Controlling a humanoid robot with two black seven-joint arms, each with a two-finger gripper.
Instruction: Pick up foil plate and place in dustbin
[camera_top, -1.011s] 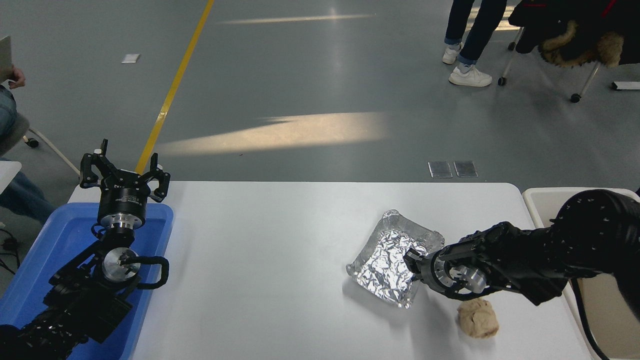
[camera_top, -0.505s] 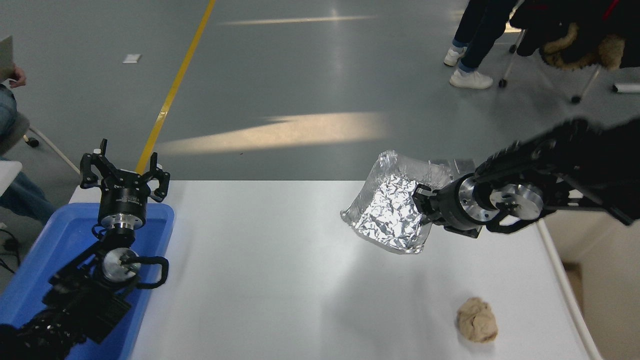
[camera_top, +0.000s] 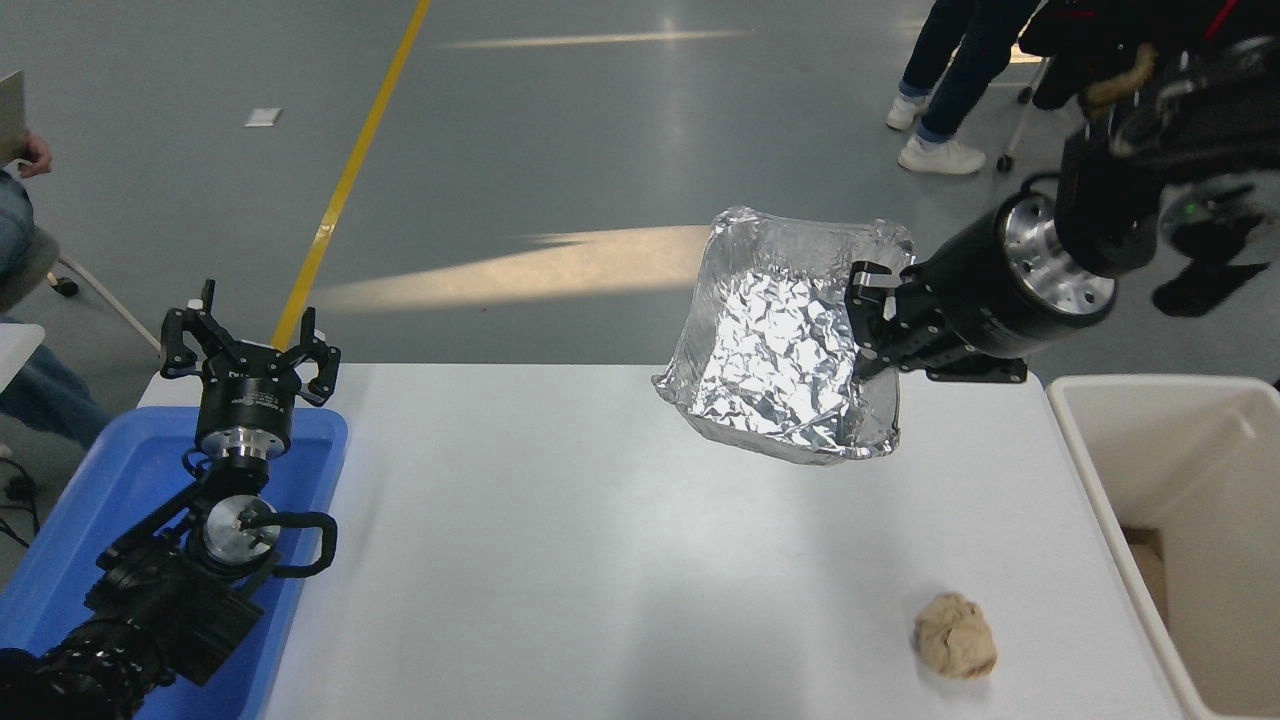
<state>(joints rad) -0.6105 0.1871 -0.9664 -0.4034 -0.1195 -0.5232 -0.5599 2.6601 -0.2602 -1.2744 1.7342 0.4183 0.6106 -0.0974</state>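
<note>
Right gripper (camera_top: 868, 322) is clamped on the right rim of the foil plate (camera_top: 775, 350), holding it tilted in the air above the far right part of the white table (camera_top: 560, 560). To its right stands the dustbin (camera_top: 1110, 470), off the table's right edge. A beige paper ball (camera_top: 955, 648) lies near the table's front right. Parked at lower left over a blue tray (camera_top: 90, 500), the left gripper (camera_top: 248, 345) has its fingers spread.
</note>
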